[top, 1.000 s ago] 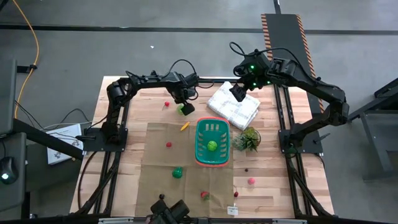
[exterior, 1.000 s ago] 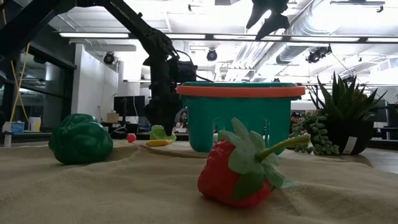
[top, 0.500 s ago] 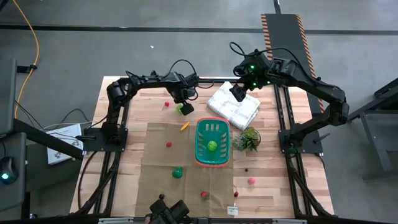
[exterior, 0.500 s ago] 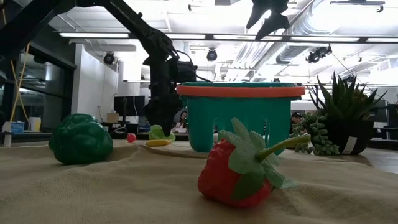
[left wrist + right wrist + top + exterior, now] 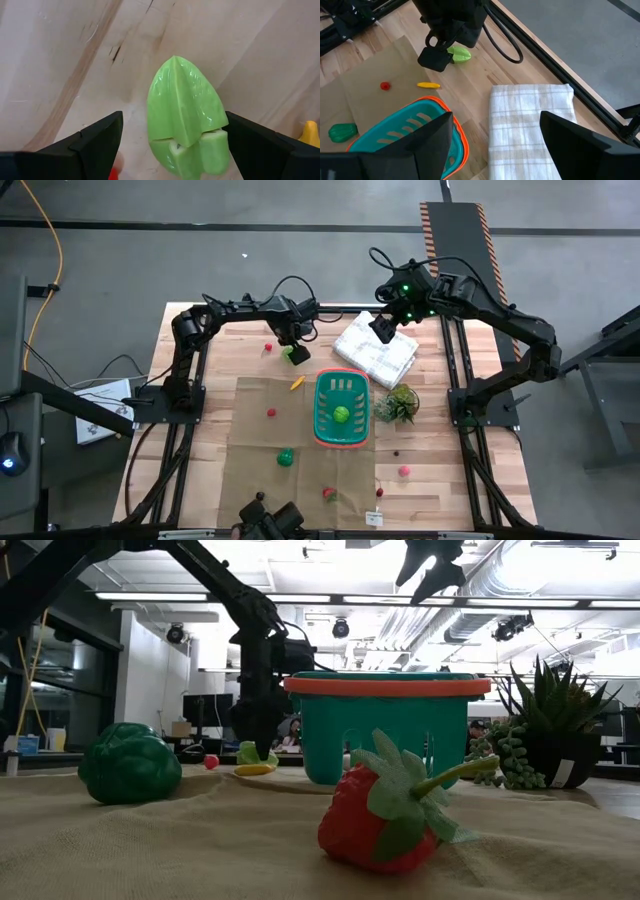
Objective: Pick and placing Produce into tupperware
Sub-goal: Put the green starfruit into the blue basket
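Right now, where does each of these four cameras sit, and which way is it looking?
High view: overhead, straight down on table, both arms, teal basket.
Low view: at tabletop height, level past a strawberry to the basket.
Left wrist view: left gripper, open, astride a light green piece.
Right wrist view: right gripper, open, above the white cloth.
Shared: right wrist and high views both show the left gripper.
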